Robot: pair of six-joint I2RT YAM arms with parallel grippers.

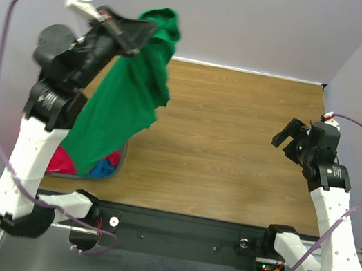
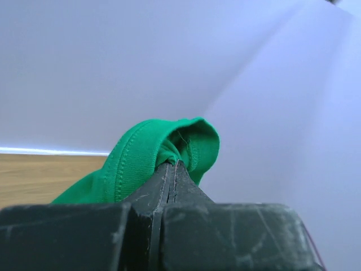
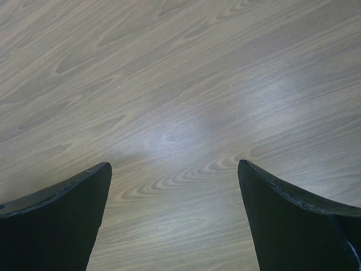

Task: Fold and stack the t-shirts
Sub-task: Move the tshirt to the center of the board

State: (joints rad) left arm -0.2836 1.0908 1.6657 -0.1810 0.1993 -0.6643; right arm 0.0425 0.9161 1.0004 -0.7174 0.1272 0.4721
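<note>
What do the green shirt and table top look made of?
The green shirt looks like soft matte knit cloth: it hangs in loose folds, and the left wrist view shows a stitched hem. The table top is a smooth wood-grain surface with a faint sheen, possibly laminate; light glares off it in the right wrist view.

Lighting bright, diffuse, from above. Pale glare patches on the table [image 3: 169, 137], right wrist view. Shadows faint, soft.
</note>
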